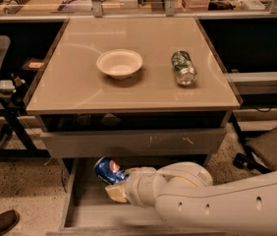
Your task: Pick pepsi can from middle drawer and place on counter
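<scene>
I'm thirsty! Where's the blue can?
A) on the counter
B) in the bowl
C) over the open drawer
C: the blue can is held tilted over the open drawer, in the robot's hand; the counter holds the bowl and a green can.

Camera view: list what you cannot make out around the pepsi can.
The pepsi can: lower end hidden behind the gripper, which sits over the open drawer.
The drawer's right half: covered by the arm; its front cut off by the bottom edge.
The green can on the counter: label too small to read.
</scene>
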